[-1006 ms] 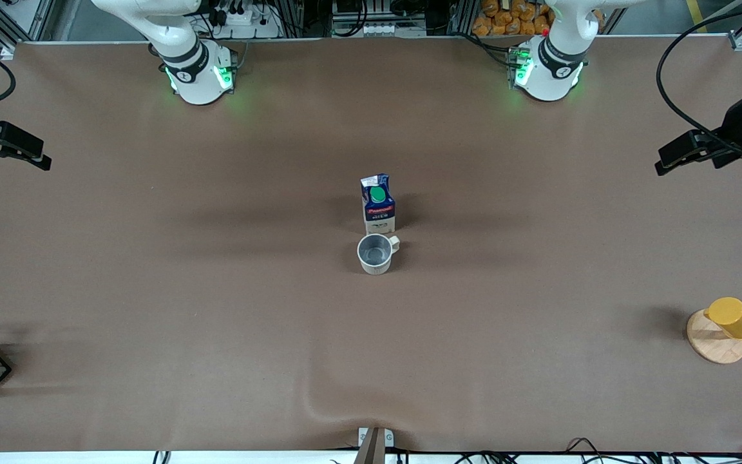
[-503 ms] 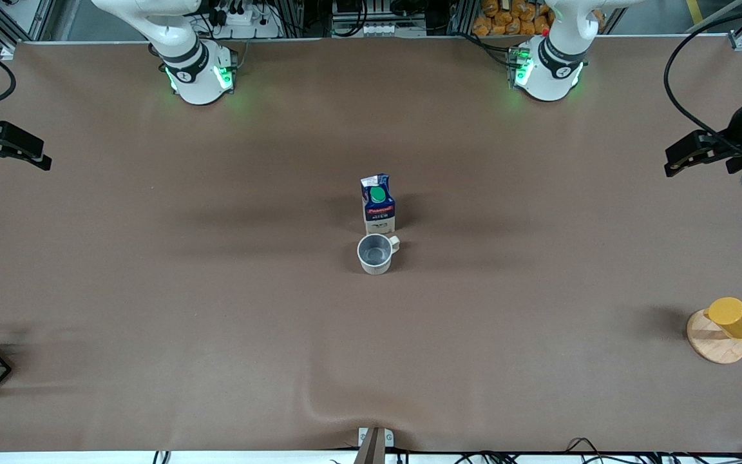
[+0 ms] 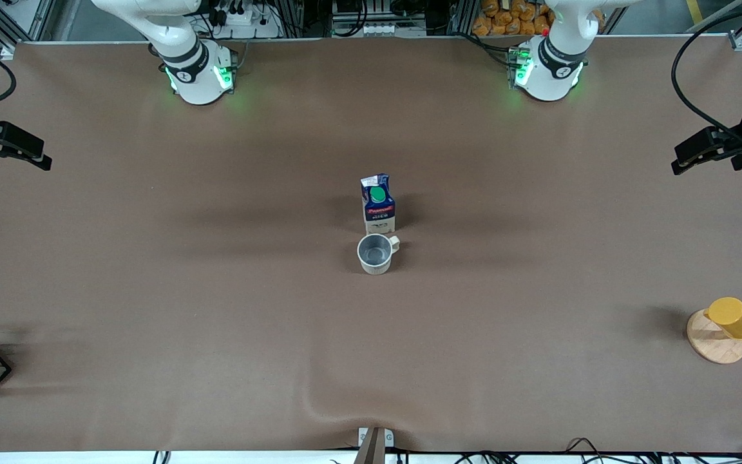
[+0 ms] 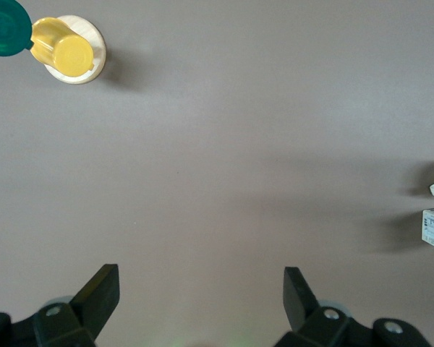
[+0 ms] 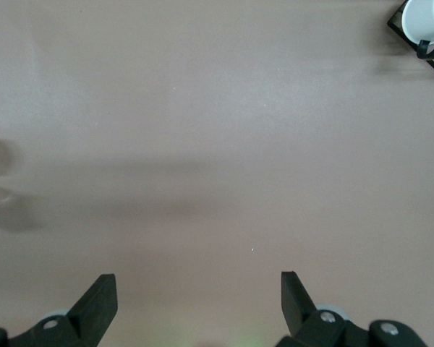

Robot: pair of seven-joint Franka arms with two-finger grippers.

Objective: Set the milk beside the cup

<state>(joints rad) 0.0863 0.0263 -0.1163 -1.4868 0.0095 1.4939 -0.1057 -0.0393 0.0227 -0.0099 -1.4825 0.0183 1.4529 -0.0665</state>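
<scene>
Two things are sitting at the middle of the table (image 3: 216,309): the cup (image 3: 377,253), nearer the front camera, and the milk (image 3: 378,204), standing upright just beside it on the side toward my bases. I am judging the placing as done, since the carton is standing free next to the cup with nothing holding it; nothing looks left except keeping my arms clear.

My left gripper (image 4: 201,293) is hanging over the table's edge at the left arm's end, fingers spread wide and holding nothing. My right gripper (image 5: 199,296) is waiting over the right arm's end, likewise spread wide and bare.

The front view is showing the whole pair together, cap and label included. My left wrist view is catching only slivers of carton and cup at its border, plus a yellow cup (image 4: 63,51) on its wooden base. My right wrist view is showing a white cup in a black wire frame (image 5: 423,22).
</scene>
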